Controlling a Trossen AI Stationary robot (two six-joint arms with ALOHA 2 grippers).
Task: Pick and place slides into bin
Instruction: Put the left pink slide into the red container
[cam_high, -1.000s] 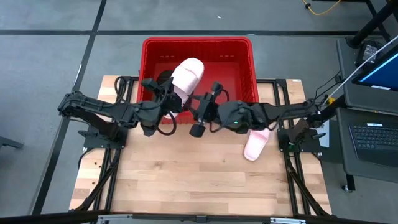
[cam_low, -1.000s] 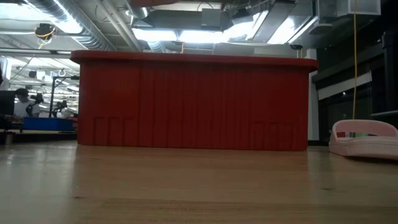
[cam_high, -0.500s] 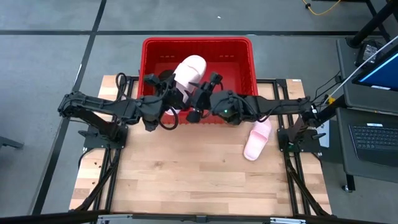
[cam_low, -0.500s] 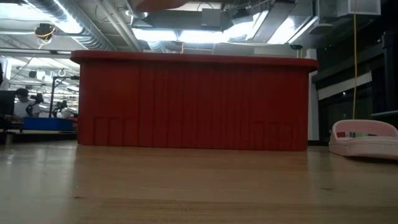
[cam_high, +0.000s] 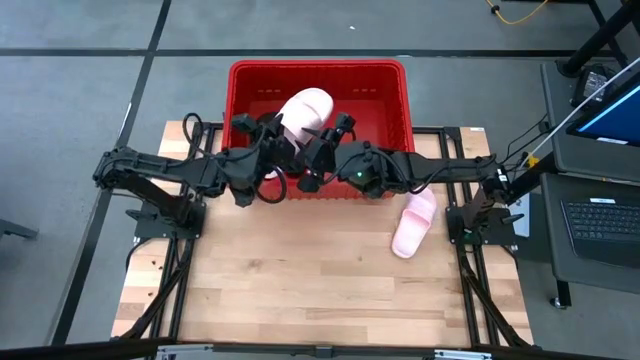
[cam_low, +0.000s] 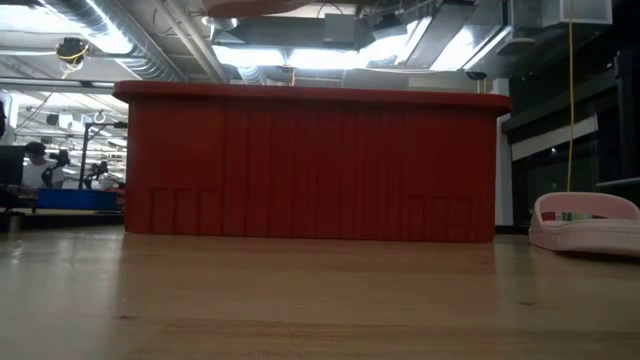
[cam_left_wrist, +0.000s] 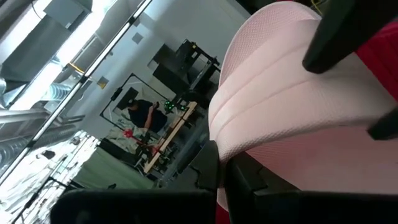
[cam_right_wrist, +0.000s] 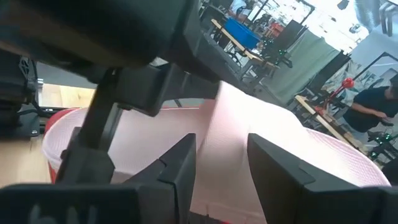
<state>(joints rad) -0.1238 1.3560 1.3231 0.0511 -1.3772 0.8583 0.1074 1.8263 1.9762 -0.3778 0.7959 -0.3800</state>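
Both tools meet over the near half of the bin. Left tool is clamped on a pale pink slide, holding it aloft above the basket; its wrist view shows the ribbed strap pressed against the fingers. Right tool sits just beside the same slide, its fingers standing apart with the pink strap between them. Whether they yet bear on the strap cannot be told.

A second pale pink slide lies on the counter to the right, near the bin's near right corner, untouched. Something dark shows in the bin's left part behind the left arm, possibly a black slide; this cannot be confirmed.

Assessment: the step in hand is delivery of the lifted slide into the bin.

Recommendations:
- Keep the slide well inside the rim before letting go, so it cannot catch the near wall and tip back onto the counter.
- Lower it toward the basket floor rather than dropping it from height.
- If the right tool is taking over, it should close fully before the left opens.
- Withdraw each arm upward, clear of the other.
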